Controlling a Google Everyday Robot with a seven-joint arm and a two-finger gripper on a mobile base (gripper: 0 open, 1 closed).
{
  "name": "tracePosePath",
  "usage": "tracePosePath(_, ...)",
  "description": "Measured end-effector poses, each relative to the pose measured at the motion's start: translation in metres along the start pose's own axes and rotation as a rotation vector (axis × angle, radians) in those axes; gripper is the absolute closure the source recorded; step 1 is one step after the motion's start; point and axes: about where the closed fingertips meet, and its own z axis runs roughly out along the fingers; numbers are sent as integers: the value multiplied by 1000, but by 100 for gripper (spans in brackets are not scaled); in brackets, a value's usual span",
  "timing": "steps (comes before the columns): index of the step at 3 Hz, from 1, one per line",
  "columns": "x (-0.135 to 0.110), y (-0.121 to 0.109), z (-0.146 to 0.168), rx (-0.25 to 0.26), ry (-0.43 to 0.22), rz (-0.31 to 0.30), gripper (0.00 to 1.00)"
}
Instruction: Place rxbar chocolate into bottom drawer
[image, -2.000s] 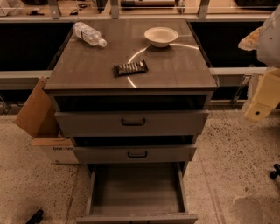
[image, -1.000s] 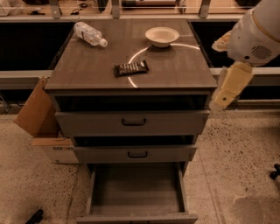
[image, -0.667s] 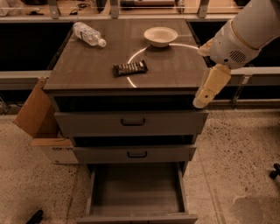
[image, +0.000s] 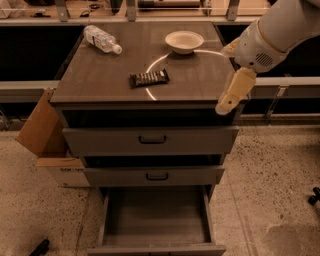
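The rxbar chocolate (image: 149, 77), a flat black bar with pale stripes, lies near the middle of the cabinet top (image: 100, 75). The bottom drawer (image: 156, 215) is pulled open and its plain grey inside holds nothing. My gripper (image: 226, 106) hangs at the end of the white arm, over the cabinet's front right corner, to the right of the bar and well apart from it. It holds nothing.
A clear plastic bottle (image: 101, 39) lies at the back left of the top. A small white bowl (image: 184, 41) stands at the back right. The two upper drawers (image: 150, 141) are slightly open. A cardboard box (image: 47, 137) sits on the floor to the left.
My arm has come in from the right and moved left and down, so the gripper now hangs over the cabinet's front right corner. The bar, bottle and bowl have not moved.
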Motion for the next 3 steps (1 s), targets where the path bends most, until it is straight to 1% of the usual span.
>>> tracePosePath(1,-8,-39,25,15,-36,-30,0)
tracePosePath(2,-24,-67,57,3,-88,-44,0)
tracePosePath(3,-47,-80,88,-18,-146,-45,0)
